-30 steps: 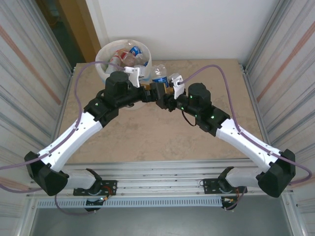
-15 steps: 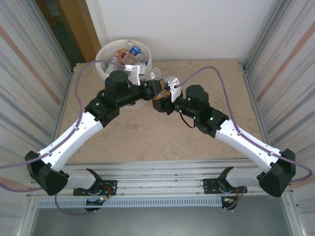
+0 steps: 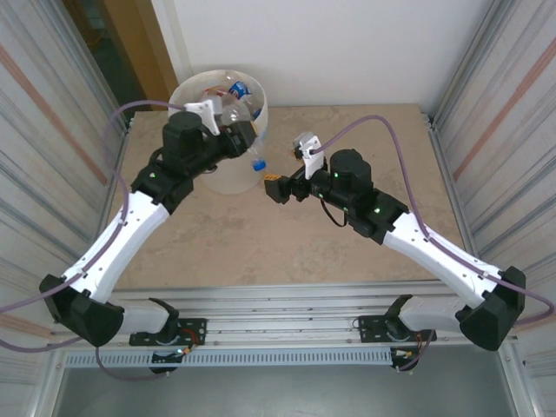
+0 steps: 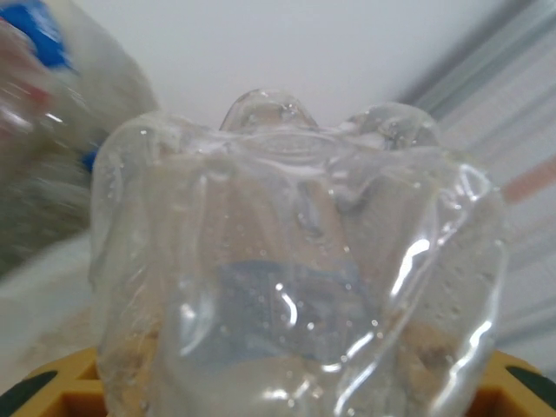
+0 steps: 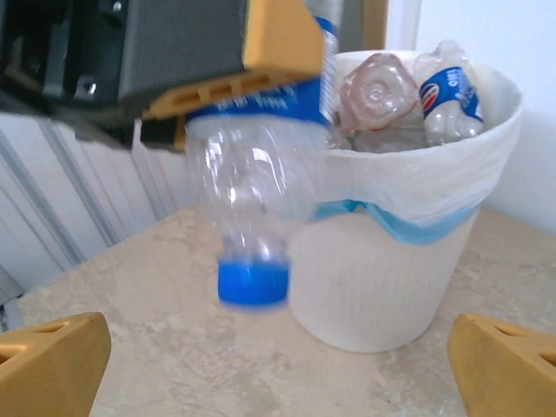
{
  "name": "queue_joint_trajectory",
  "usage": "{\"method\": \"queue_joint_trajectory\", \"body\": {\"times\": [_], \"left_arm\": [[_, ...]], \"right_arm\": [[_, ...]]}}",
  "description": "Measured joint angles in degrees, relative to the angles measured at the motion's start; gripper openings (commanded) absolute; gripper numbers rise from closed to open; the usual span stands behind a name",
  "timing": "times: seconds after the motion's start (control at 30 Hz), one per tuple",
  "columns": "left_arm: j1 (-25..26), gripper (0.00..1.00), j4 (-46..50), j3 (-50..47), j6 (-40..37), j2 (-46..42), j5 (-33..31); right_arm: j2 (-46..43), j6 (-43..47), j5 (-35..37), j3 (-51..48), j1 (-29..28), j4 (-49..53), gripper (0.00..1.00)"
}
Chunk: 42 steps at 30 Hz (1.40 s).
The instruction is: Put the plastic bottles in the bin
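— Why do we carry it cap-down?
— Our left end effector [image 3: 240, 142] is clenched on the clear bottle [image 5: 252, 174] near its base, so the blue cap [image 5: 252, 284] hangs low, just in front of the bin [image 5: 373, 278] on the tabletop [image 3: 287, 252]. We judge it needs lifting over the heaped rim. Our right end effector [image 3: 276, 188] is spread wide, empty.
— Any writing?
— A blue label [image 5: 261, 109], blurred. The binned bottles [image 5: 447, 91] show red-and-blue labels, unreadable.

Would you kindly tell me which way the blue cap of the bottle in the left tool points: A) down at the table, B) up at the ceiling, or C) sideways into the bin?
A: the left tool holds the clear bottle inverted, blue cap lowest, above the table beside the bin.
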<state>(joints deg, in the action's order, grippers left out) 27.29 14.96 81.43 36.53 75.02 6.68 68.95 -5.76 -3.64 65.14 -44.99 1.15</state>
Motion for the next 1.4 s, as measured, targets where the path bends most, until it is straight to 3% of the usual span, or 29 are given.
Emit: {"method": "queue_joint_trajectory", "body": {"times": [0.2, 0.4, 0.67, 0.87, 1.1, 1.27, 1.4], "left_arm": [[-10.3, 0.24, 4.4, 10.1, 0.7, 3.8, -0.6], [-16.2, 0.27, 8.3, 17.2, 2.0, 10.8, 0.2], [-18.2, 0.34, 14.3, 24.9, 2.8, 19.9, 0.3], [-19.0, 0.42, 16.8, 26.2, 2.8, 22.2, -0.2], [-19.2, 0.68, 17.9, 28.0, 2.9, 23.9, -1.6], [-19.5, 0.79, 18.3, 28.6, 3.1, 25.6, -2.1], [-19.5, 0.8, 19.2, 29.4, 3.2, 26.1, -2.8]], "right_arm": [[-5.1, 0.0, 5.2, -0.1, 0.0, 3.1, 0.98], [-9.0, -0.2, 9.8, -1.7, 0.0, 5.2, 0.98], [-9.7, -1.3, 13.1, -3.1, 0.0, 7.1, 0.98], [-10.8, -1.4, 14.4, -3.4, 0.0, 7.9, 0.98], [-11.0, -1.5, 14.6, -3.6, 0.0, 8.1, 0.98], [-11.0, -1.5, 14.6, -3.6, 0.0, 8.2, 0.98], [-11.0, -1.5, 14.6, -3.6, 0.0, 8.2, 0.98]]}}
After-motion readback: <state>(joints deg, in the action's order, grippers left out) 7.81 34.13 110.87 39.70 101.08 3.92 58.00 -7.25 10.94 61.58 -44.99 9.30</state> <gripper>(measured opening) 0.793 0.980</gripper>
